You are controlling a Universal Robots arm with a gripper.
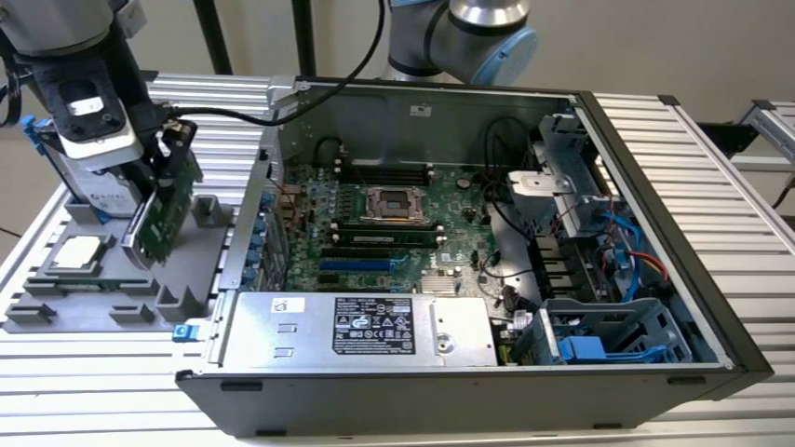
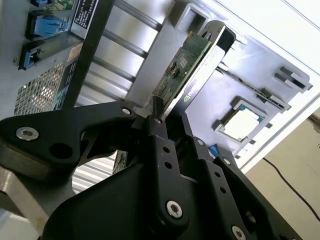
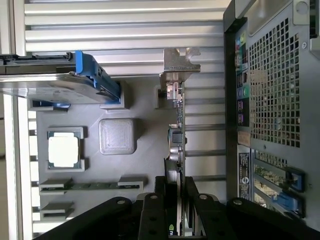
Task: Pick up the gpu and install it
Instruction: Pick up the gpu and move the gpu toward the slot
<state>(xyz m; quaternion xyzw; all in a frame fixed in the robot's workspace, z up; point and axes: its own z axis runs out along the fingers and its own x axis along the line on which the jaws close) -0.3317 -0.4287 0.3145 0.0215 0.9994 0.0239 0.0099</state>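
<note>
The fingers [image 2: 159, 142] are clamped on the broad faces of the gpu [image 2: 187, 65]. It stands on edge and runs out past their tips, bracket end farthest. Held so, its edge connector stays free, likely for slotting. It sits over the gray tray [image 1: 74, 298] near the table's [image 1: 100, 400] edge on the exterior view's left, beside the open case [image 1: 497, 391]. I cannot tell whether it is clear of the tray.

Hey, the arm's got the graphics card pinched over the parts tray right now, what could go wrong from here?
1. The tool pinches the gpu by its broad faces, and most of the card sticks out past it, so the card might pivot or slip.
2. The card hangs tilted between the hard drive and the computer case wall. A sideways swing could clip either.
</note>
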